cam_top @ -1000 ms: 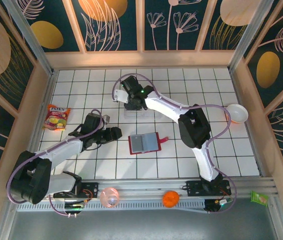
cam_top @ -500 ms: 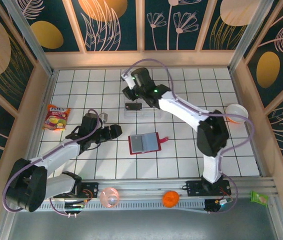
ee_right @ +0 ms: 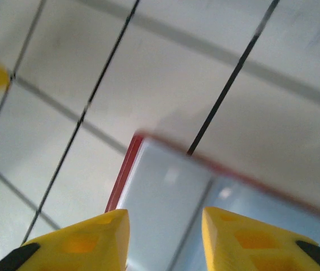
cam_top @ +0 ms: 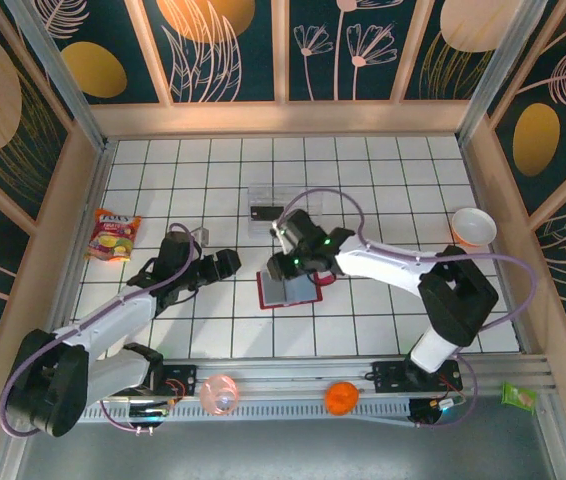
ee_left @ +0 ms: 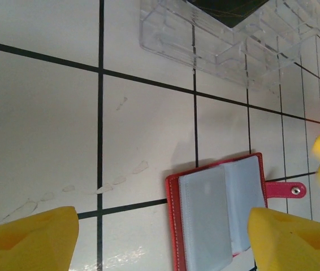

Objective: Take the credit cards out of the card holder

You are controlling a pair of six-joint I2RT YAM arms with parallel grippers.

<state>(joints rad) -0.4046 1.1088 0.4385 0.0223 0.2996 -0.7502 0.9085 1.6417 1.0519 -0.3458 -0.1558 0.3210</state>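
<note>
The card holder [cam_top: 283, 293], a red wallet, lies open flat on the tiled table with its grey-blue pockets [ee_left: 219, 212] up and its snap tab [ee_left: 287, 191] out to the right. My right gripper [cam_top: 286, 268] hovers open just over its left pocket [ee_right: 165, 192], with nothing between its yellow fingers [ee_right: 81, 240]. Left of the holder, my left gripper [cam_top: 230, 263] stands wide open and empty, its fingertips [ee_left: 30, 237] apart from the wallet. One dark credit card [cam_top: 266, 212] lies in the clear plastic tray [cam_top: 255, 196] behind.
A snack bag [cam_top: 113, 235] lies at the left and a white bowl [cam_top: 473, 226] at the right edge. On the front rail sit a pink ball [cam_top: 219, 395], an orange ball [cam_top: 341, 398] and a green packet [cam_top: 518, 396]. The clear tray [ee_left: 233, 39] is beyond the wallet.
My right gripper moved away from the clear tray, leaving the dark card there, and swung forward to the open card holder. The left gripper opened wider, staying almost in place.
</note>
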